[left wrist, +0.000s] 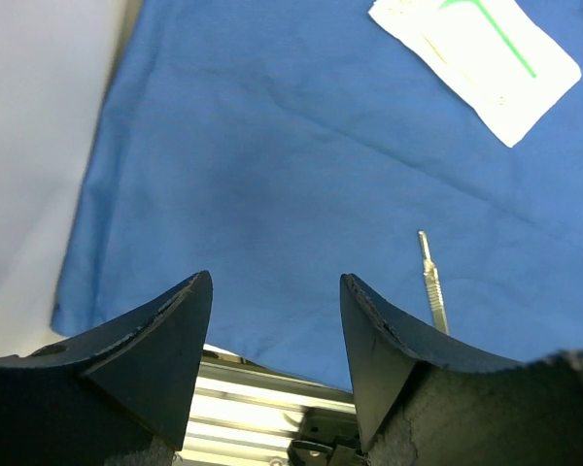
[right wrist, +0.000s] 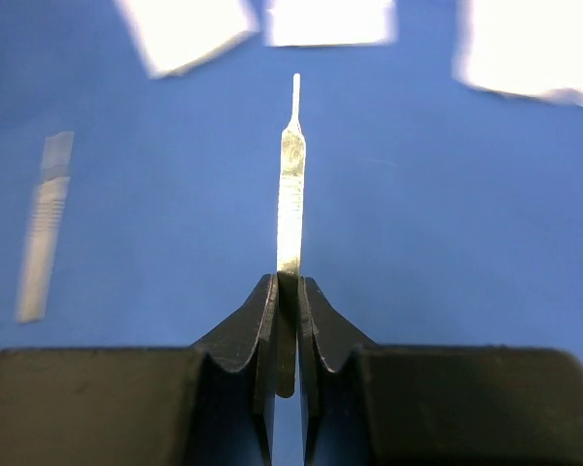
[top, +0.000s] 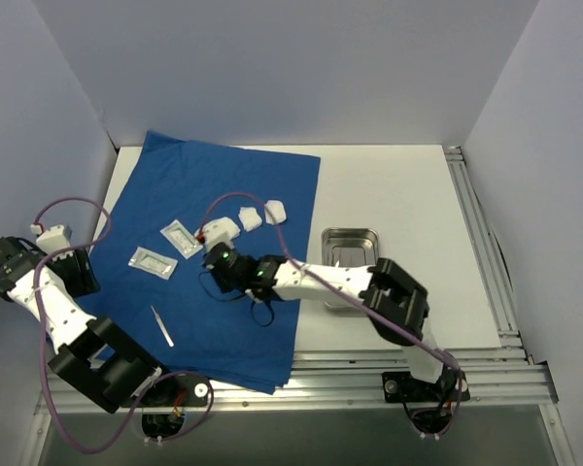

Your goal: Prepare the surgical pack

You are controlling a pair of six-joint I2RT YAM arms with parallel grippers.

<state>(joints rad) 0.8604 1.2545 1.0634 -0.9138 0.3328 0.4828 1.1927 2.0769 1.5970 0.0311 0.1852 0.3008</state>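
My right gripper (right wrist: 289, 282) is pressed together on a thin metal instrument (right wrist: 291, 175), pinching its lower end so that the narrow tip points toward the top of my right wrist view. Below it lies the blue cloth sheet (top: 223, 184), which fills the left and middle of the overhead picture and covers that part of the white table (top: 398, 184). From above, my right arm reaches from the lower right across to the middle of the cloth. My left gripper (left wrist: 277, 330) is spread, with nothing between its two dark fingers (left wrist: 165, 330); it hangs over the near left part of the cloth, whose edge shows at the bottom of the left wrist view. A second instrument (top: 162, 325) lies flat on the cloth toward the lower left of the overhead picture, well apart from the one I hold. Two flat packets (top: 182, 239) lie side by side on the cloth left of centre, and two white gauze pads (top: 250, 219) sit in a short row just above my right gripper. The pale shapes along the top of the right wrist view are too blurred to name. The steel tray (top: 350, 233) stands on the bare table right of centre, near the cloth's right edge, with my right arm crossing over its lower part.
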